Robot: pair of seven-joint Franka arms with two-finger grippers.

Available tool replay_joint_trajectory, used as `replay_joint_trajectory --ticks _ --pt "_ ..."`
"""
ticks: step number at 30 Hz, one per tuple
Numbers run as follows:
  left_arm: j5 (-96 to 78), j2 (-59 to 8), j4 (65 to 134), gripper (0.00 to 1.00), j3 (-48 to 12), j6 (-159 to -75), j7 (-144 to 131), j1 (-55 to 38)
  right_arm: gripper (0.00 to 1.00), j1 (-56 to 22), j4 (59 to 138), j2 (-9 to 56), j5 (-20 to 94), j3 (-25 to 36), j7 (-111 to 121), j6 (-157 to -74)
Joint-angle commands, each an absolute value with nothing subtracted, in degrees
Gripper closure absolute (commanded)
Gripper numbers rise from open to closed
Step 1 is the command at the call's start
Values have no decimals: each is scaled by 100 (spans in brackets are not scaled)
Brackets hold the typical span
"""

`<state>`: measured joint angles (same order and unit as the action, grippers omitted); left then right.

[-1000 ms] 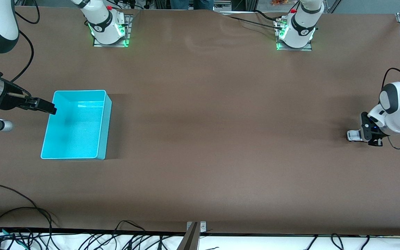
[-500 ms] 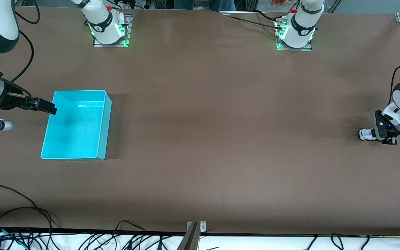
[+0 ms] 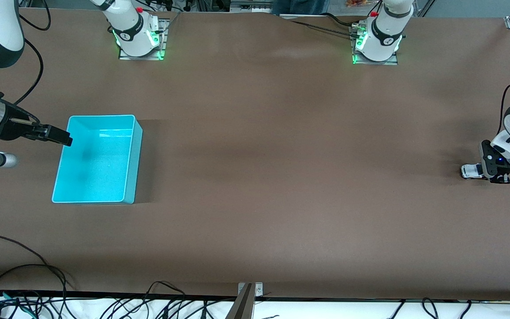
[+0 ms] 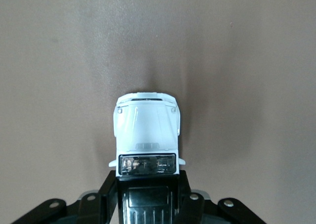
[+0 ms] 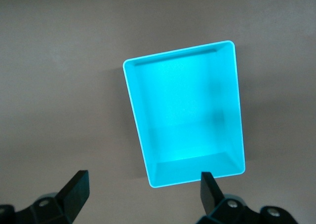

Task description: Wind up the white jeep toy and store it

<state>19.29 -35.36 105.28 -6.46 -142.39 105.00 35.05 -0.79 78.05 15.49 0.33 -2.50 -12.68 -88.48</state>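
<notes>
Brown worktop [image 3: 255, 177] fills the scene. At the right arm's end, the right gripper [image 3: 62, 137] waits with its fingers spread, over the rim of the turquoise bin [image 3: 133, 150]. Well apart, at the left arm's end, the left gripper [image 3: 487, 170] pinches the jeep [image 3: 471, 170] by its black rear, down on the worktop, white hood sticking out.

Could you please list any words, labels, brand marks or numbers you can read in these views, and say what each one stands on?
No text can be read anywhere.
Arm bases: a small round dark mark on each white shell, too small to read.
White jeep toy: no lettering shows on its hood or windscreen; the left gripper is shut on it.
Turquoise bin: plain, no label.
Right gripper: open above the bin, unmarked.
</notes>
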Motion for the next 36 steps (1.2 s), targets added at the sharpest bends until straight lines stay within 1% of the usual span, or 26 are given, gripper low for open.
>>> replay_joint_trajectory --ticks 1,2,3,5,6,8,15,24,28,34,36 --pt "2074 -4069 10582 50 -624 -14194 10679 3709 0 -62 7857 1485 141 -264 -1248 -8877" --pt "2074 -4061 10556 41 -633 -14177 10679 3700 0 -62 7857 1485 132 -264 -1248 -8877" --pt "2066 -4061 10512 34 -642 -14133 10679 3691 0 -62 7857 1485 132 -264 -1248 -8877" --pt "2057 -4017 10485 30 -676 -14054 10679 3665 0 -62 7857 1485 141 -264 -1248 -8877" --pt "2057 -3982 10468 22 -720 -13993 10679 3674 0 -70 7857 1485 141 -264 -1248 -8877" --pt "2057 -3912 10459 0 -808 -13861 10679 3691 0 -62 7857 1485 141 -264 -1248 -8877" --pt "2057 -3674 10459 0 -861 -13676 10661 3691 0 -53 7857 1485 141 -264 -1248 -8877" --pt "1653 -3507 10143 0 -967 -12692 10652 3691 0 -61 7857 1485 141 -264 -1248 -8877" --pt "1451 -3314 10081 0 -976 -12455 10591 3674 0 -62 7857 1485 141 -264 -1248 -8877" --pt "1301 -3033 10064 0 -984 -12323 10144 3507 0 -62 7857 1485 141 -264 -1248 -8877" --pt "1301 -2997 9950 0 -1037 -12174 9898 3411 0 -62 7857 1485 141 -264 -1248 -8877"
